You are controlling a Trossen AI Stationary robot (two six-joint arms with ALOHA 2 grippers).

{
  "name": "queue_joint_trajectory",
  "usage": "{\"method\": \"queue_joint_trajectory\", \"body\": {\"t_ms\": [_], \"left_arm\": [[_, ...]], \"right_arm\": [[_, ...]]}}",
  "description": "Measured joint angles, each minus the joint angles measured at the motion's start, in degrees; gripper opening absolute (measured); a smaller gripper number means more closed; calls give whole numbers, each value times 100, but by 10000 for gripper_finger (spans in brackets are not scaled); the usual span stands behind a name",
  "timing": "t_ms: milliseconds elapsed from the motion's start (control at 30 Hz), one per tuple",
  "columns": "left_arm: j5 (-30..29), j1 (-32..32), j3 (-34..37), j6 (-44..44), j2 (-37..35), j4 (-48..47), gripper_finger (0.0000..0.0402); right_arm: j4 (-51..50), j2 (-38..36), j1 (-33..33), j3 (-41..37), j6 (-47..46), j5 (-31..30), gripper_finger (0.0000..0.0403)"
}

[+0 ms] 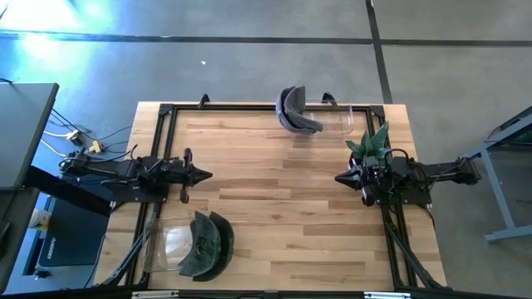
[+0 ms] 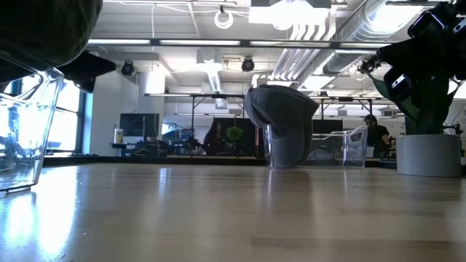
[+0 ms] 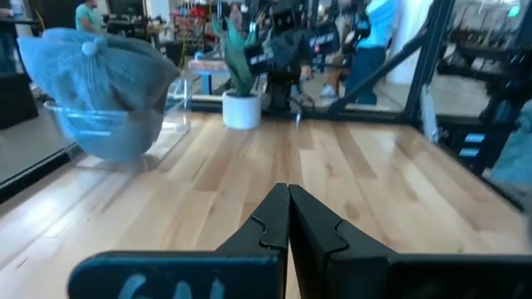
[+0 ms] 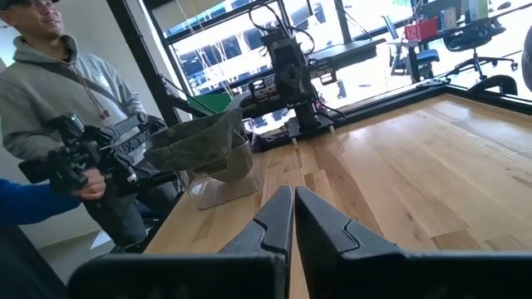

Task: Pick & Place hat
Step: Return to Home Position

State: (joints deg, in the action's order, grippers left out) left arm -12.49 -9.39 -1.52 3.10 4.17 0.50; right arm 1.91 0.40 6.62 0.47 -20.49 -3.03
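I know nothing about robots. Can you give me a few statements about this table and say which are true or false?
1. The gray cap sits in a clear bin at the table's top edge in the high view. True.
2. The left gripper holds the black cap. False: its fingers are shut on nothing, and the cap rests in the other clear bin.
3. A potted plant stands near the right gripper. True.
4. The right gripper is wide open. False: its fingers are shut together, empty.
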Motion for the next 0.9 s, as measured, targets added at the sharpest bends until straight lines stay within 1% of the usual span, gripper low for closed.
{"method": "queue_joint_trajectory", "body": {"t_ms": [233, 400, 467, 633, 800, 900], "left_arm": [[72, 1, -9, 19, -377, -42, 0], [570, 4, -22, 195, -379, -153, 0], [689, 4, -83, 277, -380, -342, 0], [568, 6, -323, 208, -381, -1108, 0], [773, 5, -334, 274, -381, -1178, 0], [782, 4, -328, 258, -381, -1086, 0]], "right_arm": [[0, 0, -1, 0, -1, 2, 12], [0, 2, 0, 0, 0, 1, 12], [2, 0, 1, 0, 0, 2, 12], [2, 0, -1, 0, 0, 2, 12], [2, 2, 1, 0, 0, 2, 12], [1, 2, 1, 0, -1, 2, 12]]}}
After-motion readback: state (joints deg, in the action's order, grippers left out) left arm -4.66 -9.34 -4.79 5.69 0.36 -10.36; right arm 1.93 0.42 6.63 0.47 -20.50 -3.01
